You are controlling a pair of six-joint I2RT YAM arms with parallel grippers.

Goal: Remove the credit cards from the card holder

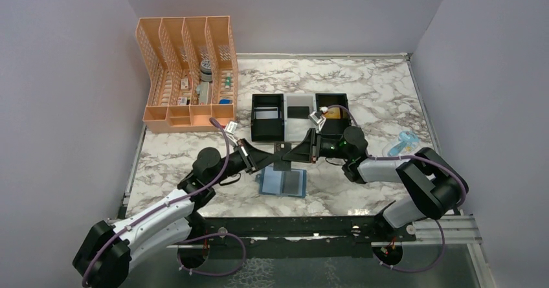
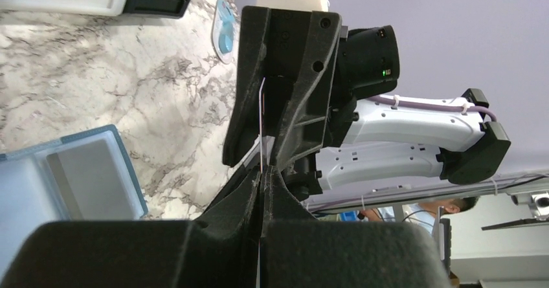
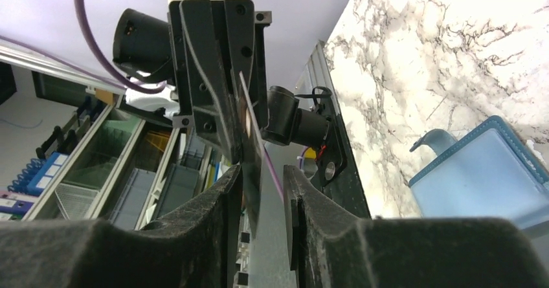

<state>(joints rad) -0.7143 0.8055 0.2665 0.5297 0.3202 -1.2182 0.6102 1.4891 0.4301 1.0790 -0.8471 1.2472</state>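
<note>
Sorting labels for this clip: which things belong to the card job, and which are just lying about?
Job: blue card holder; dark card in left pincer; silver card, gold card, in the tray.
Lying about: orange organiser; light-blue item.

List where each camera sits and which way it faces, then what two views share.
Top external: high behind the left arm and right arm, both showing, looking down on the table.
Left wrist: on the left arm, facing along the left gripper toward the right gripper.
Right wrist: on the right arm, facing the opposite way; its own fingers show.
Shared: both wrist views show the card edge-on and the card holder.
</note>
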